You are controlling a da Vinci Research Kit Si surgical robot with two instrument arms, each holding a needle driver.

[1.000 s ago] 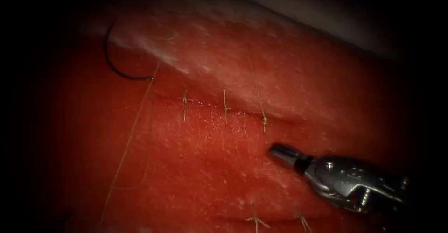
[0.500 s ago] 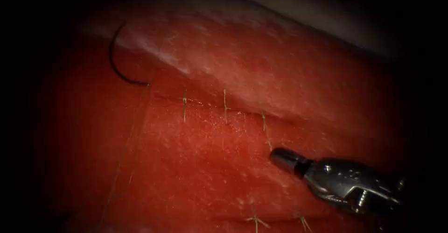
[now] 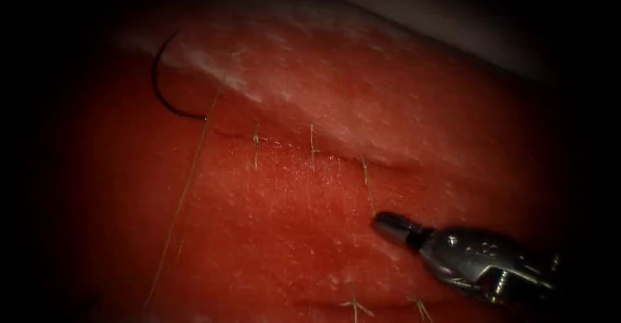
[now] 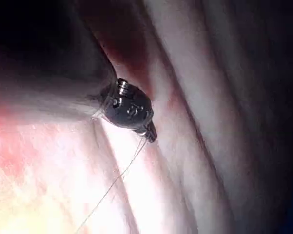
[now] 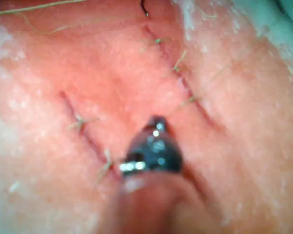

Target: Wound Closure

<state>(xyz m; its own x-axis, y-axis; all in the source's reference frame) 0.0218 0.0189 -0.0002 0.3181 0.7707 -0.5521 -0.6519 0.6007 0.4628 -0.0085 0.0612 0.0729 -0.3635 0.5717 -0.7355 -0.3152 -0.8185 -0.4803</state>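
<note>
The curved needle lies on the tissue beyond the left end of the cut, and no tool holds it. Its long thread trails down the left side. My right tool sits just below the cut's right part, jaws shut. A short thread runs from the rightmost stitch to the tool's tip. In the right wrist view the same tool has thread leading from its tip to a stitch. My left tool is shut on a thread.
Two more stitches cross the cut to the left. A second stitched cut lies along the lower edge. The pale rim of the tissue rises behind the cut. The surface is red.
The thread at the rightmost stitch ran up over the tissue; it now runs down to my right tool's tip. The right tool sank slightly. The needle shifted a little to the right.
</note>
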